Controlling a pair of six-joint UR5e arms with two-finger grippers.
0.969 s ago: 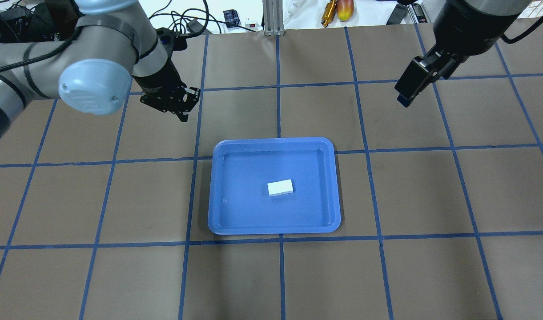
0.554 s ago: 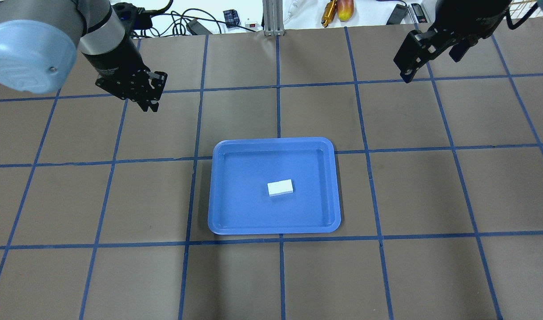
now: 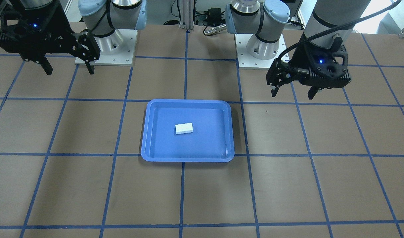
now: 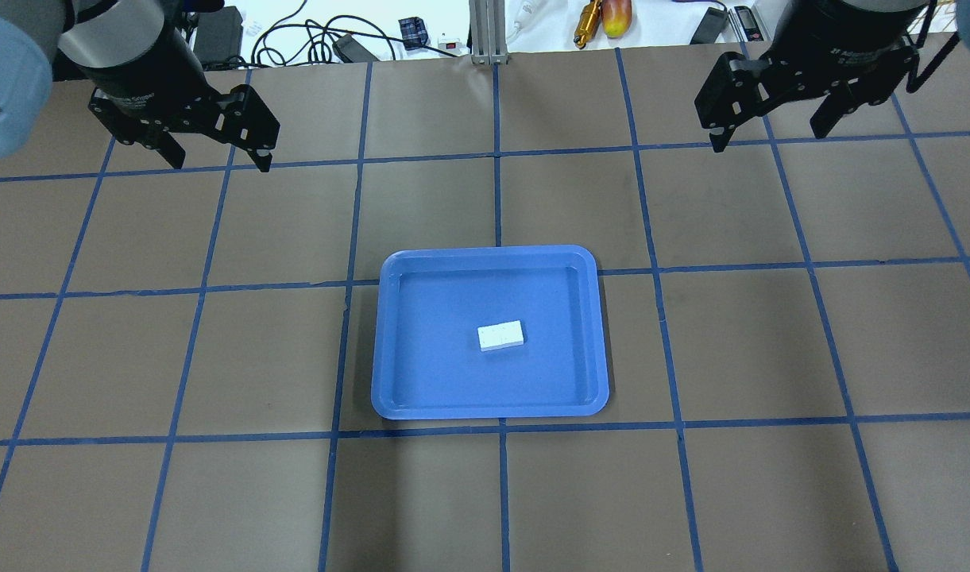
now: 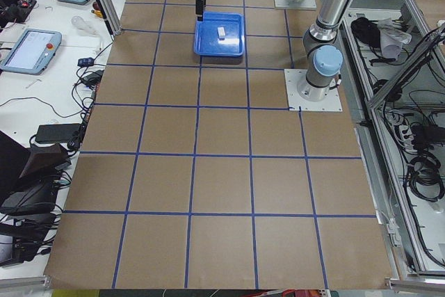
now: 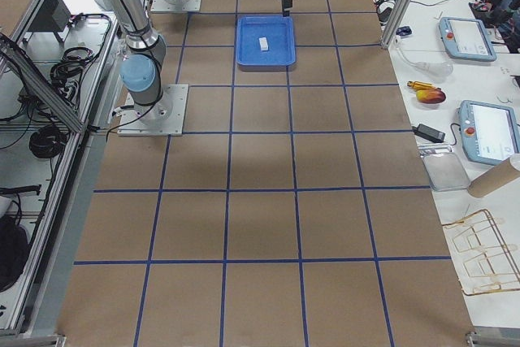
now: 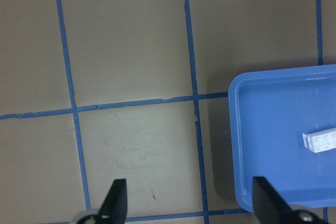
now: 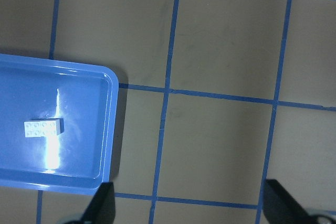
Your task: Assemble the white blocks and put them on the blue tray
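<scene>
Overhead exterior: upper left, the left gripper [image 4: 217,159] hangs wide apart, empty. Mid-frame the blue tray [image 4: 385,349] holds the joined white blocks [image 4: 501,335] near its centre, long axis left-right, right end slightly up-frame. Upper right, the right gripper [image 4: 768,135] gapes empty.

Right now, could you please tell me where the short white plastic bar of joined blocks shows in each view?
Exterior front-facing: the joined white plastic blocks, just left of centre.
Overhead exterior: blocks, near centre, slightly low.
Exterior left: blocks, top centre, tiny.
Exterior right: blocks, top centre, tiny.
Left wrist-mounted: blocks, right edge, cut off.
Right wrist-mounted: blocks, left side.
Shared landmark: the shallow bright-blue plastic tray holding them.
</scene>
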